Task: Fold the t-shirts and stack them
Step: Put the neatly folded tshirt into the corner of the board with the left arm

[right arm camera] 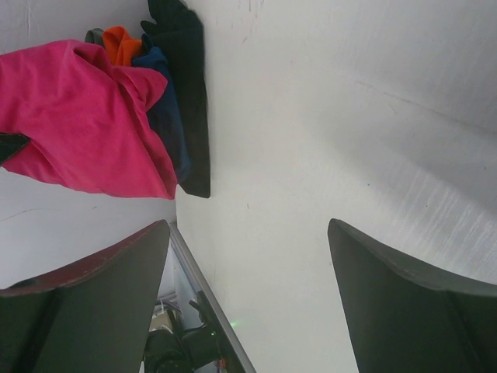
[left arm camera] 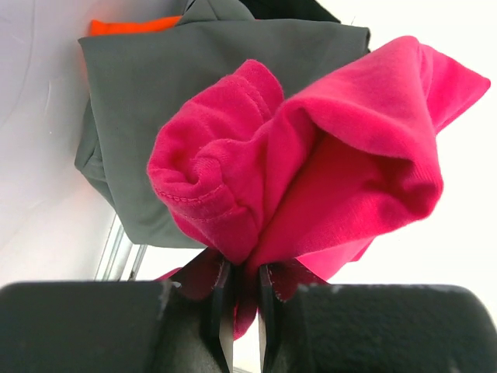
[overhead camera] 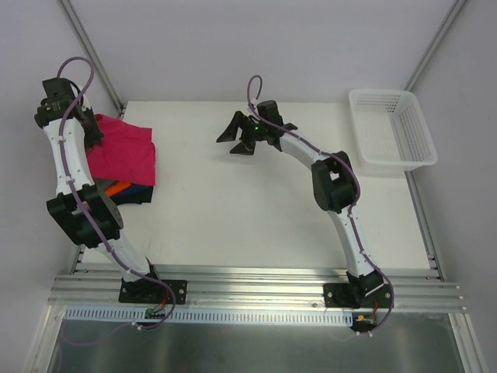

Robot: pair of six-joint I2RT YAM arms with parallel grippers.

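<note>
Cloth crowds the far left corner of the white worktop [overhead camera: 256, 217]. A magenta t-shirt [left arm camera: 326, 155], soft fuzzy knit with a stitched hem, is bunched into rounded folds above a smooth, flat-folded grey t-shirt [left arm camera: 155, 85]. The edge of an orange t-shirt [left arm camera: 132, 26] and a dark navy t-shirt [right arm camera: 167, 116] show in the same pile. The left pincer [left arm camera: 241, 299] is nipped tight on a gathered wad of the magenta fabric, its black fingers nearly meeting. The pile sits against the worktop's left edge, close to the wall. The right pincer [right arm camera: 248, 307] hangs spread wide with nothing in it over bare matte surface at the far middle, well apart from the pile. A white plastic mesh basket [overhead camera: 392, 128] stands at the far right corner. Pale walls flank the worktop, and ribbed aluminium rails [overhead camera: 256, 284] run along its near edge.
</note>
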